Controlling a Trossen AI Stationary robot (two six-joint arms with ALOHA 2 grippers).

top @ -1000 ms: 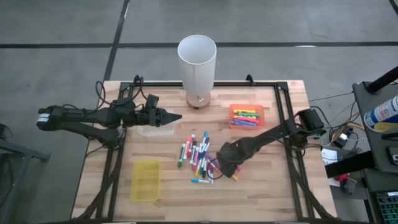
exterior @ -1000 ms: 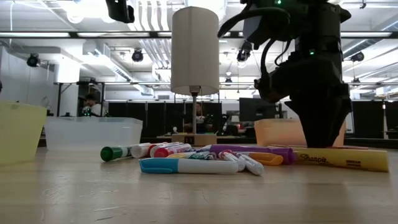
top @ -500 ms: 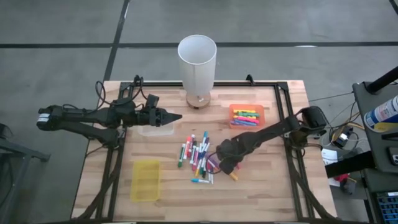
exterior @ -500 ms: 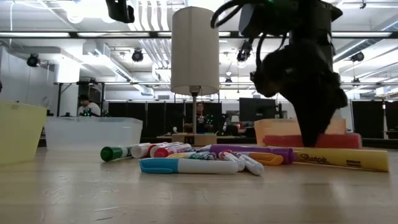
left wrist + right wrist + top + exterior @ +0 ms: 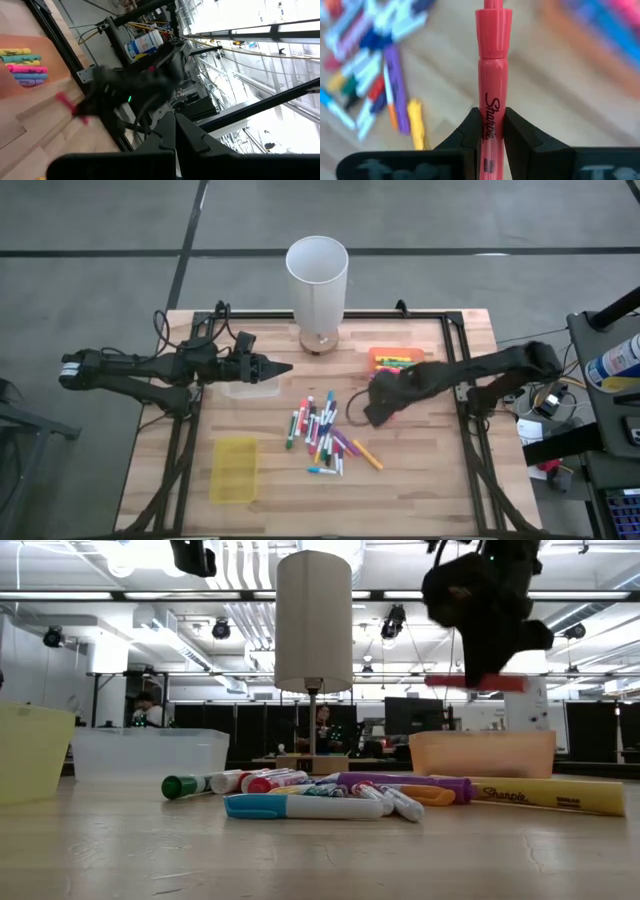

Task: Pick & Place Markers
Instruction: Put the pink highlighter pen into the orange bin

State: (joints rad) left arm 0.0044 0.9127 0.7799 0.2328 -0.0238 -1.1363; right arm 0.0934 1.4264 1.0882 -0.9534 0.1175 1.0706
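Note:
A red marker (image 5: 492,75) hangs level above the table, well clear of it, with my right gripper (image 5: 491,117) shut on it; the low view shows it as a red bar (image 5: 475,682). My right gripper (image 5: 376,414) hovers between the pile of mixed-colour markers (image 5: 320,435), which lie flat on the wood, and the orange tray (image 5: 422,366) holding several markers. My left gripper (image 5: 283,367) is shut with nothing in it, held level above the clear tray (image 5: 248,389) at the table's left. My right gripper pinches the red marker's barrel (image 5: 491,106) at its printed lettering between the two fingers. The fingers come from above, pointing steeply down, and lie across the marker. The marker is lifted clear and level, its cap end (image 5: 493,22) sticking out beyond the fingers.
A tall white cylinder on a stand (image 5: 317,280) rises at the table's far middle. A yellow tray (image 5: 235,469) sits near the left front. A yellow highlighter (image 5: 548,794) and a purple marker (image 5: 405,783) lie at the pile's right side.
My right gripper has risen from the right side of the pile, carrying the red marker off the table. It has gone up and toward the far right, toward the orange tray. The marker hangs level, clear of the wood. The pile has stayed where it was.

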